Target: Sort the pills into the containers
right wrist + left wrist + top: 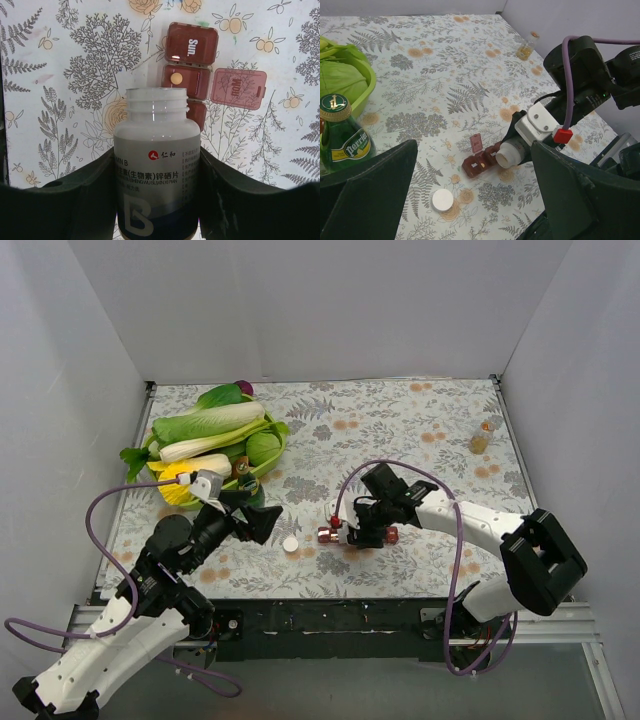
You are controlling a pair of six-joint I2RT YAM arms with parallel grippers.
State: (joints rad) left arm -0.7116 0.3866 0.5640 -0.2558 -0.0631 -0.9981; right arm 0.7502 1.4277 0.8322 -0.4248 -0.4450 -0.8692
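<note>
Facing the containers near table edge: bottle in right end effector.

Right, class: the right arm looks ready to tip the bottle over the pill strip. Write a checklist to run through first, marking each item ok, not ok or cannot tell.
1. Bottle gripped by the right pincer: ok.
2. Cap off: ok, the white cap lies apart from it.
3. A compartment open: ok, the open compartment has its lid swung aside and holds one pill.
4. Bottle mouth lined up with it: cannot tell; the bottle hides part of the pill strip.
5. Pills left in the bottle: cannot tell.
6. Left pincer clear: ok, open and empty.
</note>
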